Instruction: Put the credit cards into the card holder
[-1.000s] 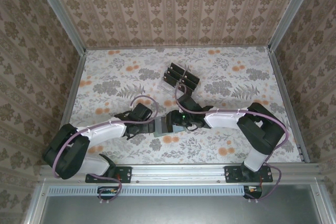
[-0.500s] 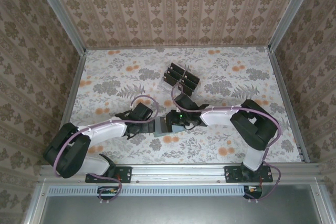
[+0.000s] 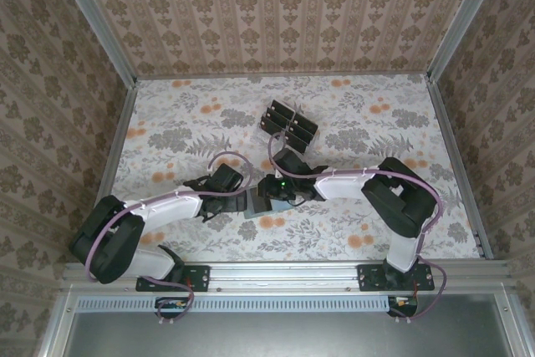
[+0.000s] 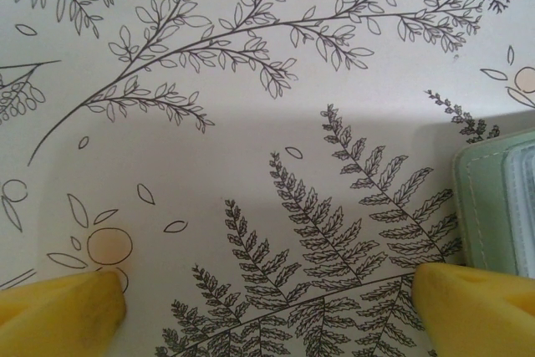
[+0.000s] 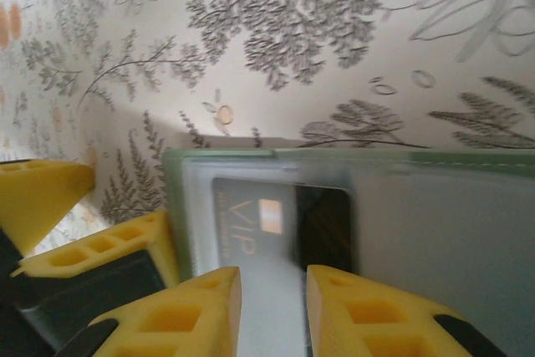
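Note:
The grey-green card holder (image 5: 435,165) lies open on the flowered table, its clear pockets facing up. One dark credit card (image 5: 322,227) marked VIP lies flat, its left half under a clear pocket. My right gripper (image 5: 273,307) hovers at the card's near edge, fingers a small gap apart with nothing pinched between them. My left gripper (image 4: 267,311) is wide open, and its right fingertip (image 4: 472,307) rests at the card holder's edge (image 4: 493,198). From above, both grippers meet over the card holder (image 3: 251,209): left gripper (image 3: 246,201), right gripper (image 3: 269,194).
A clear slotted rack of dark cards (image 3: 288,121) stands behind the grippers toward mid-table. The left gripper's yellow fingers (image 5: 50,194) sit just left of the holder in the right wrist view. Patterned walls and metal rails ring the table (image 3: 401,98).
My right gripper has slid leftward over the card holder toward the left gripper. The left arm has stayed put.

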